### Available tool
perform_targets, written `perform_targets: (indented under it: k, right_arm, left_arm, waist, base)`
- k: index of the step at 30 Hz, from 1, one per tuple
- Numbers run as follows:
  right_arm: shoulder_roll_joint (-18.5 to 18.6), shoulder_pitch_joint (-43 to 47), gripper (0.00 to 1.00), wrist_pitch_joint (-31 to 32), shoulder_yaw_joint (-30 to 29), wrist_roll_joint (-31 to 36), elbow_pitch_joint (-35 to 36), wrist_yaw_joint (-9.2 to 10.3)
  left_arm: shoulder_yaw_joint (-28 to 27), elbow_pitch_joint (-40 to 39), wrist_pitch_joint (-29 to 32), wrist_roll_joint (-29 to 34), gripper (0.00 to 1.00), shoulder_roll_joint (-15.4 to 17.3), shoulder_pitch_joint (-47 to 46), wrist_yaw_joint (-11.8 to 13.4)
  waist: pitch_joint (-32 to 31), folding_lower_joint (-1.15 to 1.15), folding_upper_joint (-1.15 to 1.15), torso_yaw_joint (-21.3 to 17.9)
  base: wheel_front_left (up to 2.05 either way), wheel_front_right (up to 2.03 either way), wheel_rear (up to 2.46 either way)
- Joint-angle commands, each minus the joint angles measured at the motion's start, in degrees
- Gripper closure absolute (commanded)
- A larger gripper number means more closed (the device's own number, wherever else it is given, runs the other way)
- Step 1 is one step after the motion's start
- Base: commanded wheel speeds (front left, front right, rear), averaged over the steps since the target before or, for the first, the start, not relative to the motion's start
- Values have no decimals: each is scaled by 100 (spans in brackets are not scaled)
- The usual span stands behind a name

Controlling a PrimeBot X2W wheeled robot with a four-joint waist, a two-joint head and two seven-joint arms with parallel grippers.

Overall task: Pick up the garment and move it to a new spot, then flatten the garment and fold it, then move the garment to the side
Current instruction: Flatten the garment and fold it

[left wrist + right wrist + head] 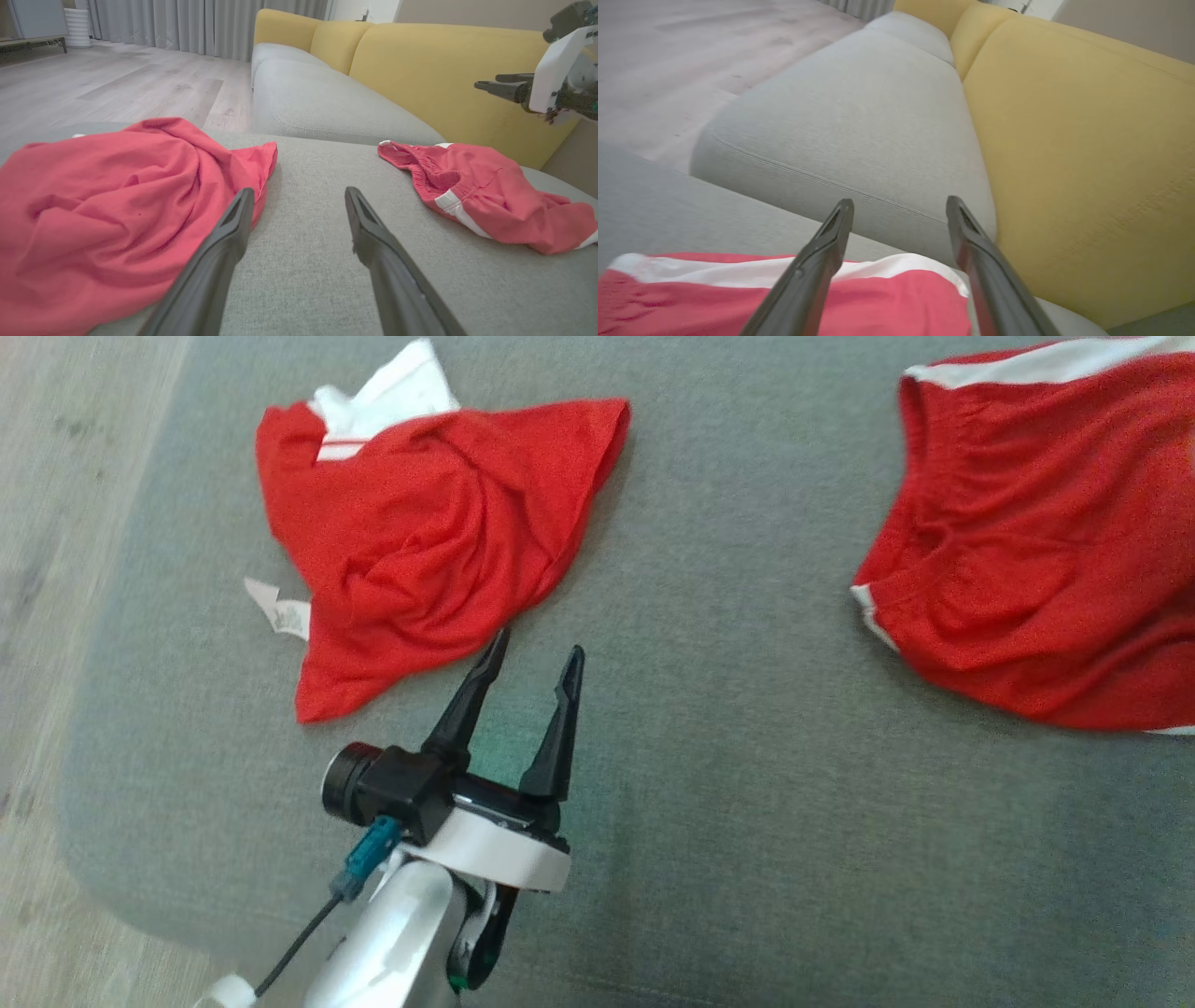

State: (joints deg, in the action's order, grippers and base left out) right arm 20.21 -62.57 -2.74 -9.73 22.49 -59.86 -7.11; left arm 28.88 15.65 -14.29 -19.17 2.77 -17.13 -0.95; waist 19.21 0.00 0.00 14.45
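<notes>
While the left pincer [541, 644] hangs low over a grey cushion [747, 821], its two dark fingers spread apart and holding nothing, the crumpled red garment [429, 541] lies just ahead of it and to its left, near hem almost touching the left fingertip; a white collar [392, 392] shows at the garment's far edge; a small white tag [277, 607] pokes out on the side away from the pincer; red shorts [1046, 541] with white stripes lie well to this pincer's right, apart from the garment; the right pincer [900, 200] hangs above the shorts' white band, fingers likewise spread and empty, a yellow sofa back [1087, 140] ahead to its right.
</notes>
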Motion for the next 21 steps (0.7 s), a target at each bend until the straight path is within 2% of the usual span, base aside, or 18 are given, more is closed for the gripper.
perform_targets:
  k: [1, 6, 8, 11, 17, 21]
  right_arm:
    - [-127, 25, 0, -181, 79, -25, 220, -37]
    - [-912, 569, 0, -1005, 268, -410, 178, -37]
    - [-1243, 866, 0, -1137, 498, -609, 225, -37]
    - [-1542, 1417, 0, -1211, 899, -1002, 472, -37]
    - [-1715, 2801, 0, -1223, 1930, -1890, 1585, -37]
    - [-1726, 3508, 0, -1224, 2350, -2257, 2039, -37]
  left_arm:
    - [-246, -150, -71, 29, 0, 10, 17, 27]
    - [-405, -117, -71, 138, 0, 10, 206, 7]
    - [-467, -105, -71, 190, 0, 10, 284, 0]
    - [-530, -92, -71, 243, 0, 10, 385, -20]
    - [-575, -83, -71, 280, 0, 10, 557, -44]
    - [-582, -109, -71, 283, 0, 10, 634, -57]
  waist:
    - [-209, 0, 0, -167]
    - [-620, 0, 0, -456]
    - [-753, 0, 0, -563]
    - [-913, 0, 0, -670]
    - [-1116, 0, 0, -731]
    - [-1154, 0, 0, -709]
  base:
    - [0, 0, 0]
    - [0, 0, 0]
    - [0, 0, 0]
    - [0, 0, 0]
    - [0, 0, 0]
    - [0, 0, 0]
